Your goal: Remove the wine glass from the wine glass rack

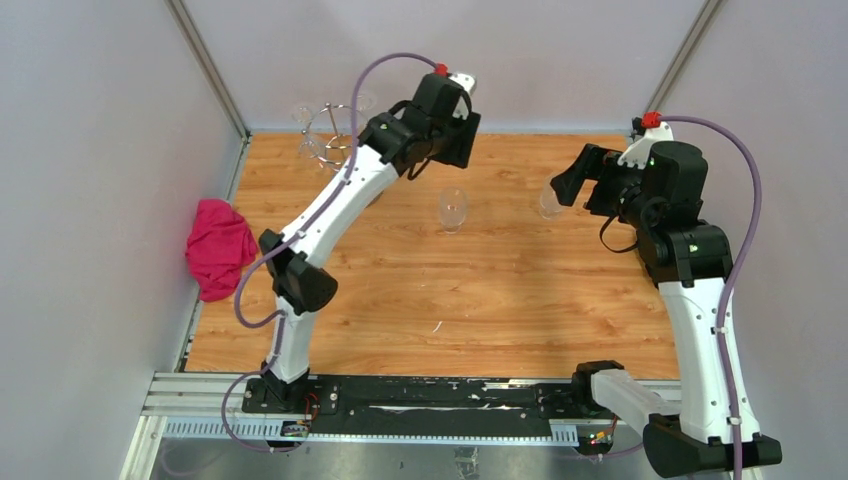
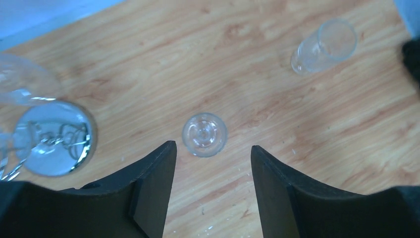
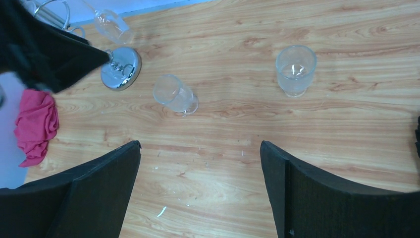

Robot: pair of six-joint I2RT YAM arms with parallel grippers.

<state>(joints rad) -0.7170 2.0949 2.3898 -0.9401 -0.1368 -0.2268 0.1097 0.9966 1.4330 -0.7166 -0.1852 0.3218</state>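
Note:
The chrome wine glass rack (image 1: 335, 140) stands at the back left; its round mirrored base (image 2: 54, 139) also shows in the right wrist view (image 3: 121, 68). Clear glasses still hang on it (image 3: 111, 25). One wine glass (image 1: 453, 208) stands on the wooden table. From above it sits just past my left fingertips (image 2: 204, 134), touching neither finger. My left gripper (image 2: 213, 146) hovers over it (image 1: 452, 150), open and empty. A second glass (image 1: 550, 200) stands near my right gripper (image 1: 570, 185), which is wide open and empty (image 3: 200, 144).
A pink cloth (image 1: 218, 247) lies at the table's left edge. Grey walls close in the back and both sides. The left arm's dark body (image 3: 39, 54) fills the right wrist view's upper left. Small white specks (image 3: 161, 212) dot the wood.

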